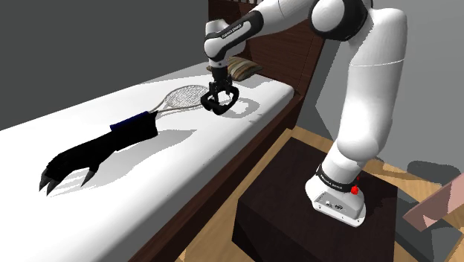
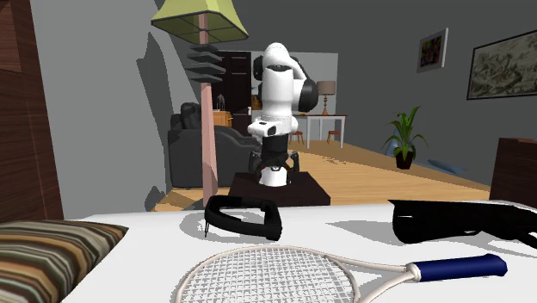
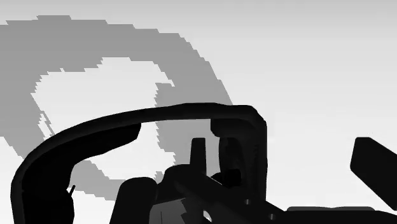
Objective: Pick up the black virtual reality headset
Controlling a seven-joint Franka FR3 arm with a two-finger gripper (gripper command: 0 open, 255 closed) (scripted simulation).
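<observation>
Grey walls (image 1: pixel 74 45) all round. Along one of them, a bed (image 1: pixel 186 171) with white mattress, dark wooden frame and headboard (image 1: pixel 288 63); at the headboard end, a brown striped pillow (image 2: pixel 52 254). Beyond the bed in the second exterior view, a floor lamp (image 2: pixel 200 21) with yellow-green shade on a pink pole, a dark sofa (image 2: pixel 191 151) behind it, light wooden floor (image 2: pixel 387 176), a potted plant (image 2: pixel 404 138), a small table (image 2: pixel 331 120) bearing a table lamp (image 2: pixel 327 88), two framed pictures (image 2: pixel 433 49) on the right-hand wall.
</observation>
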